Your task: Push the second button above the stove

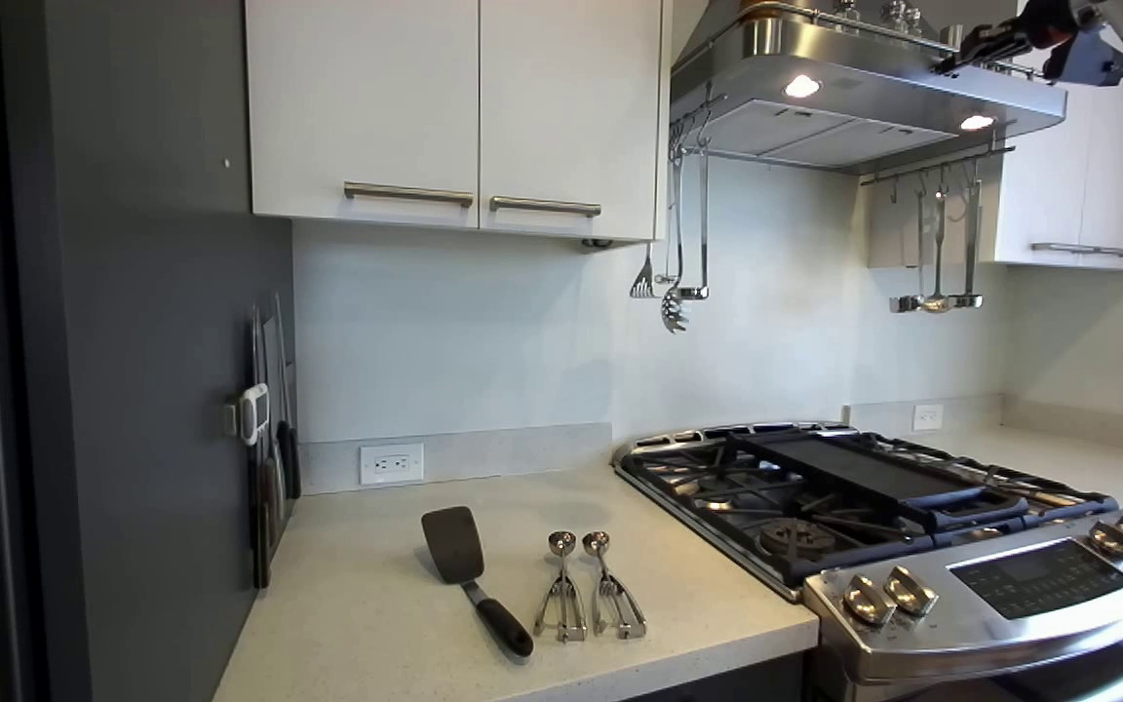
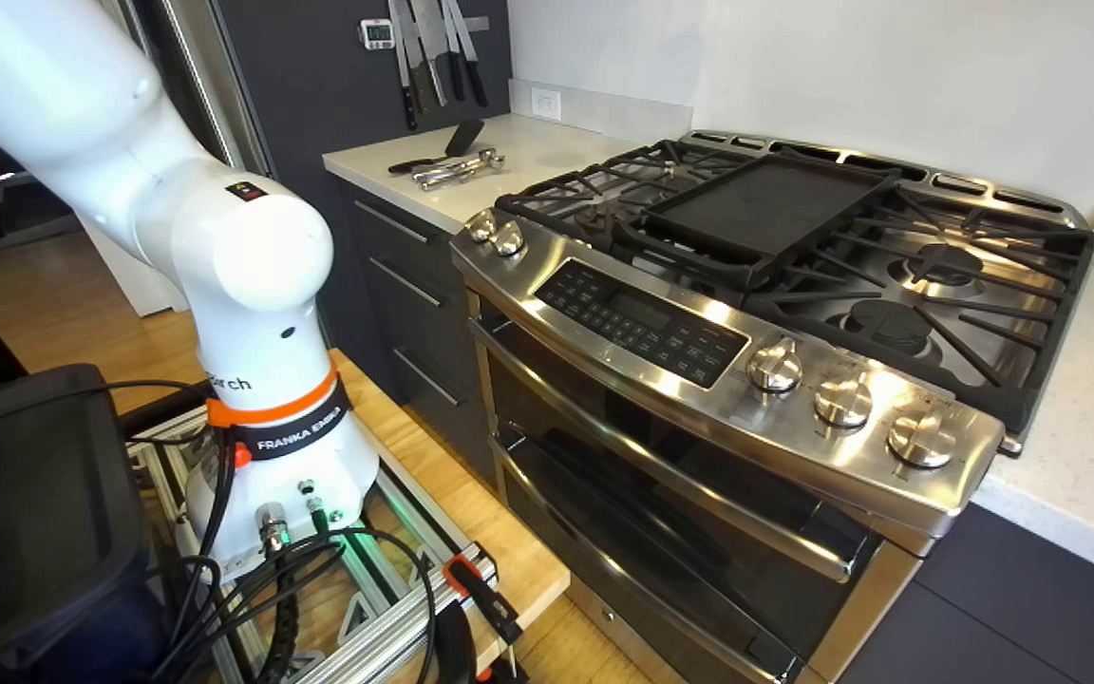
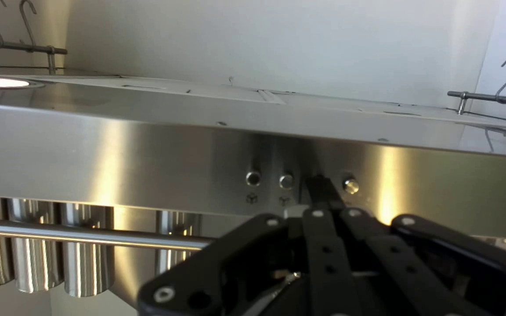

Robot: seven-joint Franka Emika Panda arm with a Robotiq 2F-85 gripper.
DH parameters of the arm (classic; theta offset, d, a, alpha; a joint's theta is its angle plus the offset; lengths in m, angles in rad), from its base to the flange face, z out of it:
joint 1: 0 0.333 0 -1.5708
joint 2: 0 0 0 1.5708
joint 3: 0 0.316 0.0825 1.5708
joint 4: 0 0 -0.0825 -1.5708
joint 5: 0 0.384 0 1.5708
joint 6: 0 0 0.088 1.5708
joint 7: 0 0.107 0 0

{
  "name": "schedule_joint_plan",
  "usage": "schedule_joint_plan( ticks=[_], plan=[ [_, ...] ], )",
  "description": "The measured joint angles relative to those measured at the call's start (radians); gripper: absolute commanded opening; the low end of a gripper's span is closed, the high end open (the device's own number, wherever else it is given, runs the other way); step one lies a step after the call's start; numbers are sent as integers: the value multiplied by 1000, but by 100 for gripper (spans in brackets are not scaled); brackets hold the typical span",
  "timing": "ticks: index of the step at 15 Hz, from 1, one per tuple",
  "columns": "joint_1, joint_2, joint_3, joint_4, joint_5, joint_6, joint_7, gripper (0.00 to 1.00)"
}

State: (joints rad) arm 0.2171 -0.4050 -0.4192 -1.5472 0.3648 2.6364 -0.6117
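Note:
The steel hood (image 1: 873, 68) hangs above the stove (image 1: 971, 624), which also shows in an exterior view (image 2: 713, 313). The wrist view shows the hood's front face (image 3: 169, 162) with round silver buttons: a left button (image 3: 253, 177), one beside it (image 3: 286, 181) and a right button (image 3: 350, 185). My gripper (image 3: 321, 182) is shut and empty, its dark fingertips at the face between the middle and right buttons. They hide the patch behind them; I cannot tell whether they touch it. The gripper (image 1: 947, 66) is also at the hood front in an exterior view.
A steel rail (image 3: 90, 233) and metal canisters (image 3: 77, 263) are beside the gripper. Utensils (image 1: 703, 214) hang under the hood. A spatula (image 1: 454, 546) and two scoops (image 1: 561, 595) lie on the counter (image 1: 347, 614). The arm (image 2: 253, 247) stands before the stove.

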Motion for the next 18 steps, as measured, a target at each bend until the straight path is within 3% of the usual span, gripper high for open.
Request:
schedule_joint_plan(
  ticks=[13, 18],
  plan=[
    [44, -7, -29, -28, 116, 55, -133, 0],
    [-8, -20, 7, -28, 71, -8, -89, 0]
  ],
)
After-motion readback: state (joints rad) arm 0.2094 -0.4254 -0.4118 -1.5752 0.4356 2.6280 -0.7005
